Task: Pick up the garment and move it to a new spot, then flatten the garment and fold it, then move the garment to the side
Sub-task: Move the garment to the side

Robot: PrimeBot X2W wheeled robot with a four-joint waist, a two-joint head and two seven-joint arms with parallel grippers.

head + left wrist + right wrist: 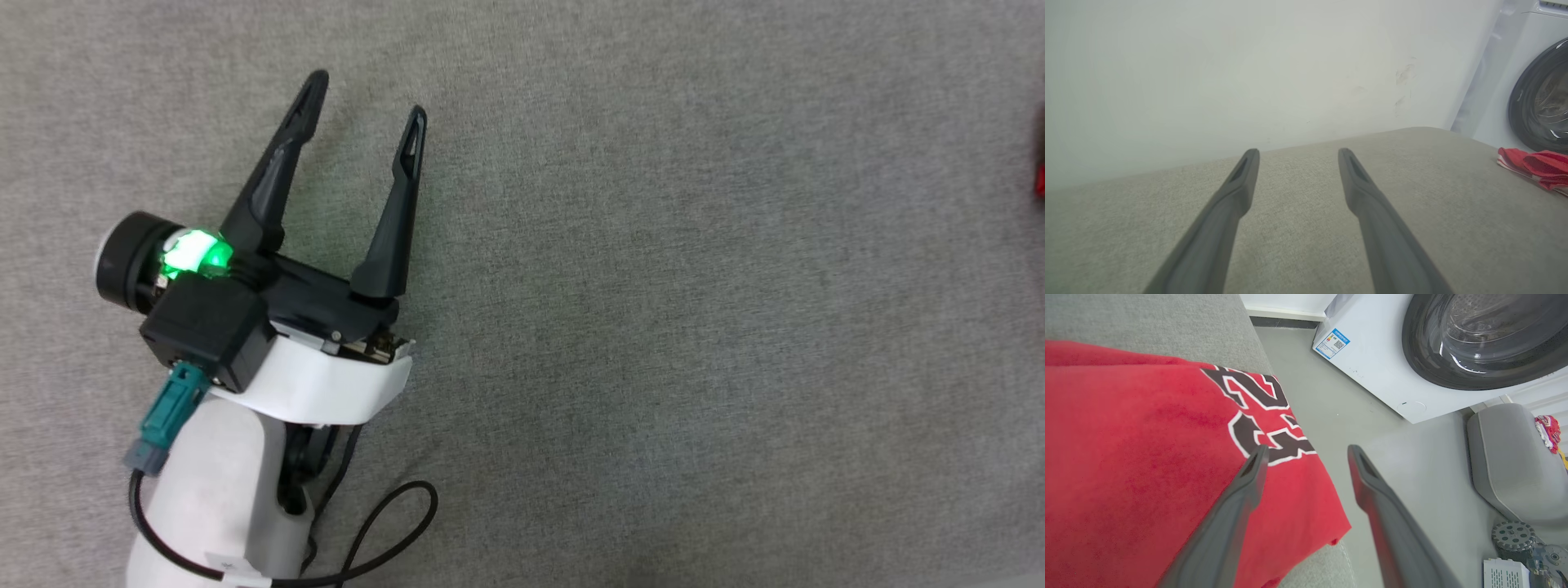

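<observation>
The right end effector (1308,449) stands wide and holds nothing, one finger above the red jersey shirt (1147,457) and the other past the desk's edge, above the floor (1412,465). The shirt lies flat, black lettering up, along the edge of the grey cloth-covered desk (1167,322) nearest the washing machine (1372,367). The left end effector (368,96) is likewise spread wide and empty above bare desk, well apart from the shirt.

place: laundry room | cue: front-loading washing machine (1372,363) beside padded table (1298,183)
</observation>
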